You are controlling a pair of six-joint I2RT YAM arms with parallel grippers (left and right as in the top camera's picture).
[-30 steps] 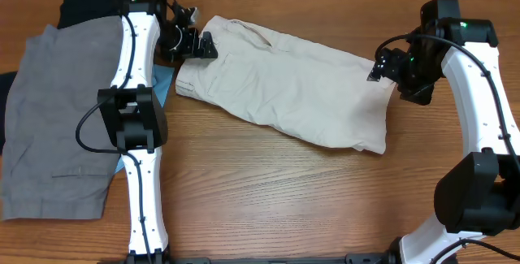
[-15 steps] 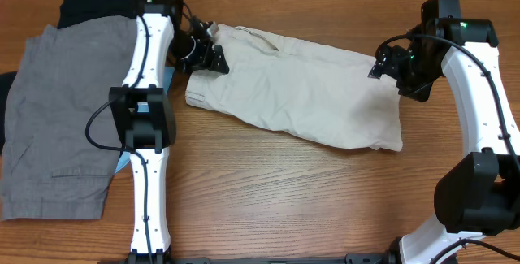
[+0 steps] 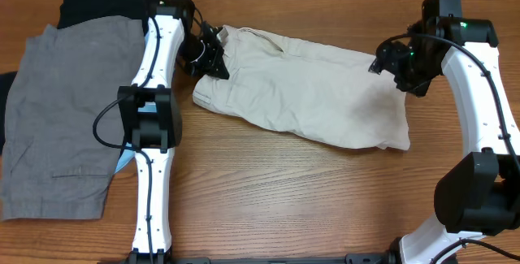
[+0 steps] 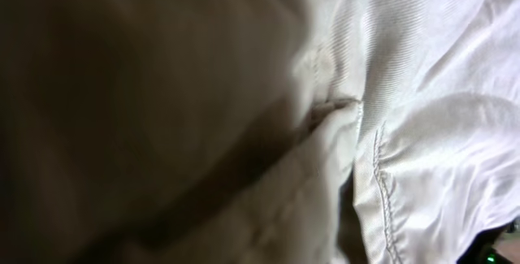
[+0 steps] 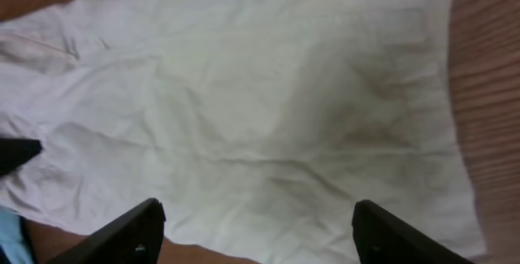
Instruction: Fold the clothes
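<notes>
On table (image 3: 284,199): shorts (image 3: 309,93) centre to right; other garments (image 3: 65,118) piled far left.

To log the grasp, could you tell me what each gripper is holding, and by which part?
Left gripper sits buried in cloth at the cream shorts' far left corner, gripping it. Right gripper is open, holding nothing.

Overhead looks straight down on the brown wooden tabletop (image 3: 268,191). Both wrist views share the cream cotton shorts (image 3: 309,93) at 12 o'clock, the left nearest.
</notes>
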